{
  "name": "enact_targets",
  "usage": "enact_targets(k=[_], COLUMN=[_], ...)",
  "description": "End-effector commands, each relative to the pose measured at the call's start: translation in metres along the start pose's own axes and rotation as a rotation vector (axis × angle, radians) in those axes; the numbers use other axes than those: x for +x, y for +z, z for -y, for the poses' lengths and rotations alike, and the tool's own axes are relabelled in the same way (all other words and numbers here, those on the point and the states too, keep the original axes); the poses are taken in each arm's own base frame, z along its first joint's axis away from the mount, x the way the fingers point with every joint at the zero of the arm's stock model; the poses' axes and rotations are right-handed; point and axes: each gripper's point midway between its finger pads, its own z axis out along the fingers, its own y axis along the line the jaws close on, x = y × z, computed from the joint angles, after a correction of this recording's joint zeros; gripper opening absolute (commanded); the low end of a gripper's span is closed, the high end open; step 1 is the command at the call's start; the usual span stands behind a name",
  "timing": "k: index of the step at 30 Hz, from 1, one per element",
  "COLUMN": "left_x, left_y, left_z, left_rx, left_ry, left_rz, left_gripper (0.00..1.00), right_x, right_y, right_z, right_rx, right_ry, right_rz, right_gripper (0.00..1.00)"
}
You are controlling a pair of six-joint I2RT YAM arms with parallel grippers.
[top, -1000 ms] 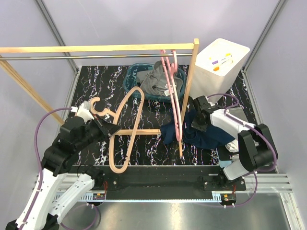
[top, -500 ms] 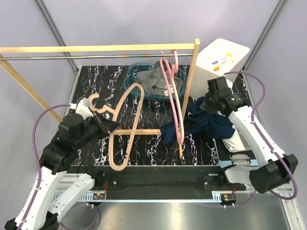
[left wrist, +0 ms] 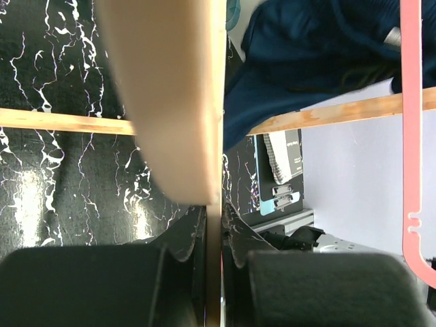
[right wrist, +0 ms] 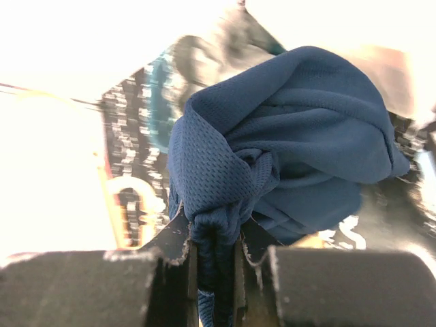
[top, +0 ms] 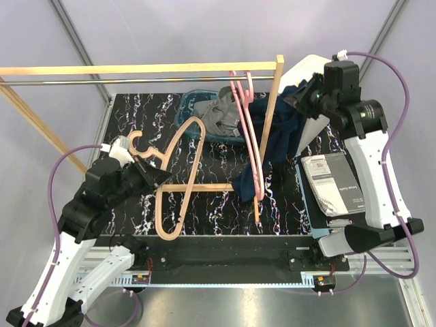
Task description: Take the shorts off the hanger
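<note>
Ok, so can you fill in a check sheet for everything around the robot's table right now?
Surface: black table with white veining.
Job's things: navy shorts held up in a bunch, their lower end beside the pink hanger, which hangs from the rod; whether they are still caught on it cannot be told. Grey shorts lie in the teal basket.
Clutter: booklet on the right; white box at the back right.
Grippers: left end effector shut on a peach hanger; right end effector shut on the navy shorts.
Cables: purple cables loop off both arms.
Surroundings: wooden rack with a metal rod; plain grey walls.
</note>
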Motion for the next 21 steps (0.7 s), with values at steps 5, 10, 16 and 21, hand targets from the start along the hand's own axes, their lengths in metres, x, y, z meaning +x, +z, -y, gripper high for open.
enact_targets(k=[5, 10, 16, 21], left_x=[-0.017, -0.016, -0.01, -0.004], left_y=[-0.011, -0.013, -0.009, -0.006], left_z=[0.021, 0.017, 0.012, 0.011], left_rx=[0.072, 0.069, 0.06, 0.057], left_ry=[0.02, 0.023, 0.019, 0.017], left_rz=[0.067, 0.078, 0.055, 0.025], left_gripper=[0.0, 0.0, 0.0, 0.0], right_x=[-0.074, -0.116, -0.146, -0.17], right_y=[0.007, 0.008, 0.023, 0.029], right_z=[-0.077, -0.109, -0.154, -0.188], right_rx=[-0.262, -0.377, -0.563, -0.773], right_ry=[0.202, 0.311, 0.404, 0.471], right_rz=[0.103, 0.151, 0.155, 0.183], right_gripper=[0.0, 0.0, 0.0, 0.0])
